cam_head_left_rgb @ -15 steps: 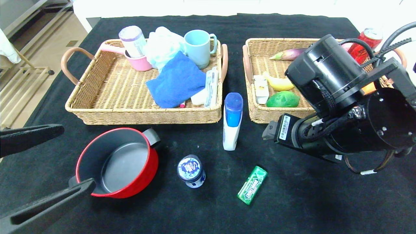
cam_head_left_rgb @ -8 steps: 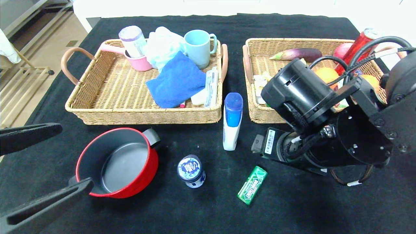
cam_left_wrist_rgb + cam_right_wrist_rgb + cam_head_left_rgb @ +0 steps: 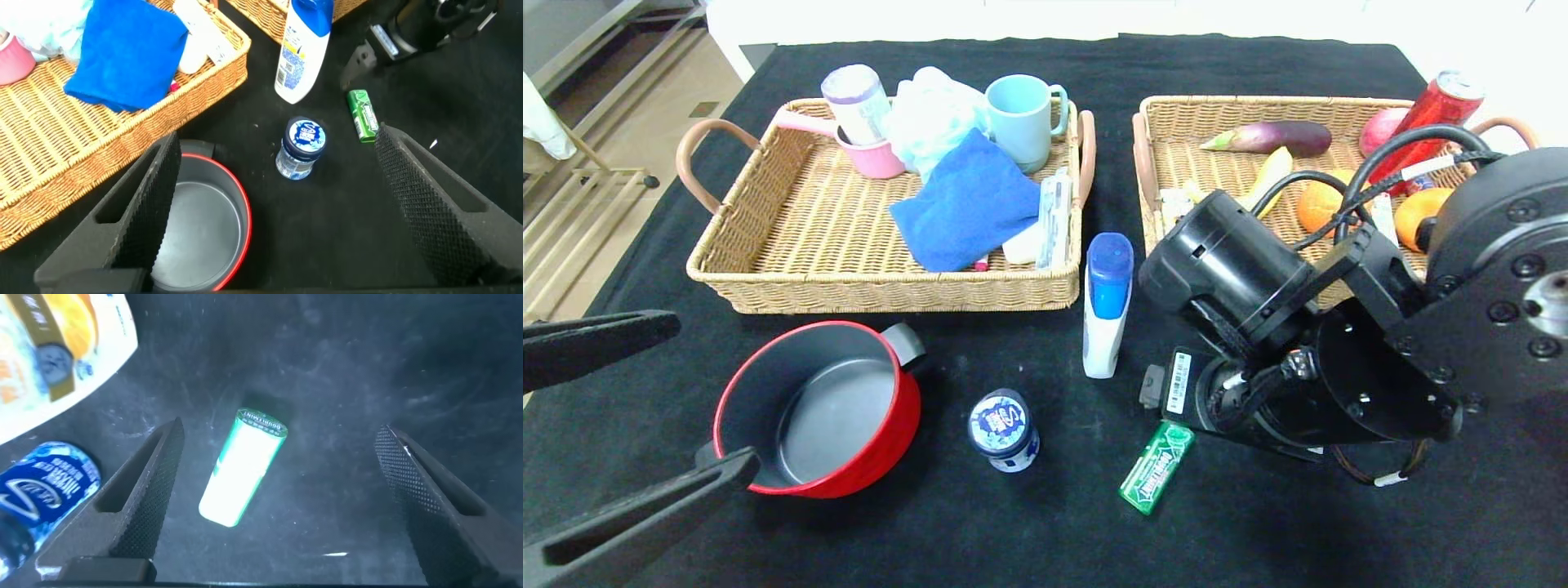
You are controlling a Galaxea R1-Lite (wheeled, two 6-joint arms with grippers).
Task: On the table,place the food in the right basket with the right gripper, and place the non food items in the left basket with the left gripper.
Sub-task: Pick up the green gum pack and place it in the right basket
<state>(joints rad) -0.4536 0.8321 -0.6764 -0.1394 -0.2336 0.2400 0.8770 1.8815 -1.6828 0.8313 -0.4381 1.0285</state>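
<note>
Above the small green gum pack [image 3: 243, 467] lying flat on the black-draped bench [image 3: 1045, 523], I held my right tool [image 3: 278, 498] spread wide, its fingers straddling the pack for a pinch, while my left tool [image 3: 278, 204] waited agape near the red pot [image 3: 818, 408].

You see the right arm [image 3: 1307, 327] low over the bench [image 3: 1045, 531] beside the green gum pack [image 3: 1156, 465]; the red pot [image 3: 821, 408], tub [image 3: 1003, 429] and bottle [image 3: 1107, 304] sit before the baskets.
</note>
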